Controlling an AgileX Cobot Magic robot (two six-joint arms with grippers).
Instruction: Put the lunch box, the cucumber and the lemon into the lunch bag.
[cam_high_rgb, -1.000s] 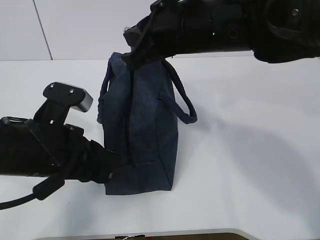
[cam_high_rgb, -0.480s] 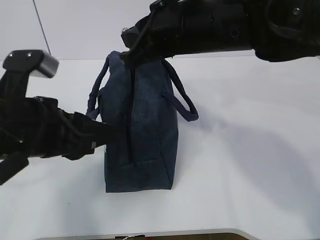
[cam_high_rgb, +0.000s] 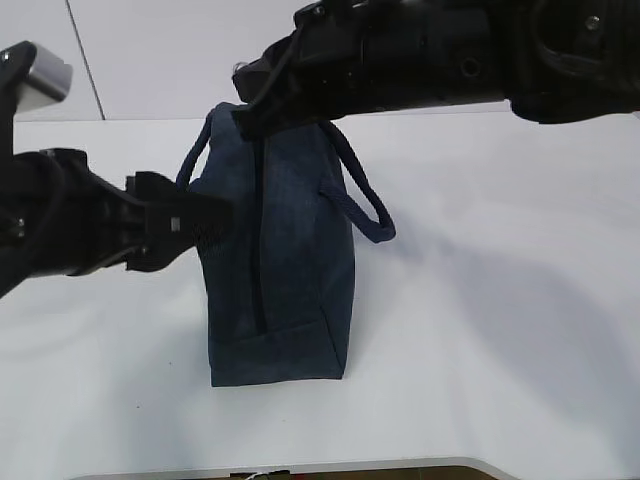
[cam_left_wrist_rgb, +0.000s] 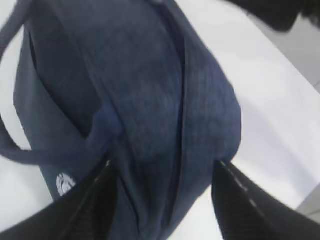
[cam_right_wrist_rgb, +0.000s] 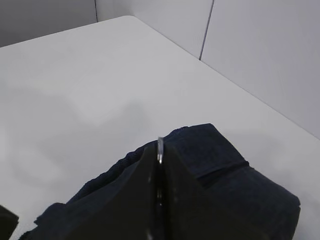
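On white worktop (cam_high_rgb: 500, 300) stood lunch bag (cam_high_rgb: 290, 270), zipped, soft fabric, I judged floppy. Right fingers (cam_right_wrist_rgb: 160, 150) pinched on metal zipper ring (cam_right_wrist_rgb: 160, 145); left fingers (cam_left_wrist_rgb: 162, 197) spread wide around bag's end.

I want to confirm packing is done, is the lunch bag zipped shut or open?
Shut: the lunch bag shows one closed seam along its top, no silvery lining, and the right gripper pinches the ring pull.

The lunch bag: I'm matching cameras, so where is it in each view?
Exterior: lunch bag at centre, on the table.
Left wrist: fills most of the frame.
Right wrist: bottom of the frame.
Shared landmark: its zipper seam, though hardly visible in right wrist.
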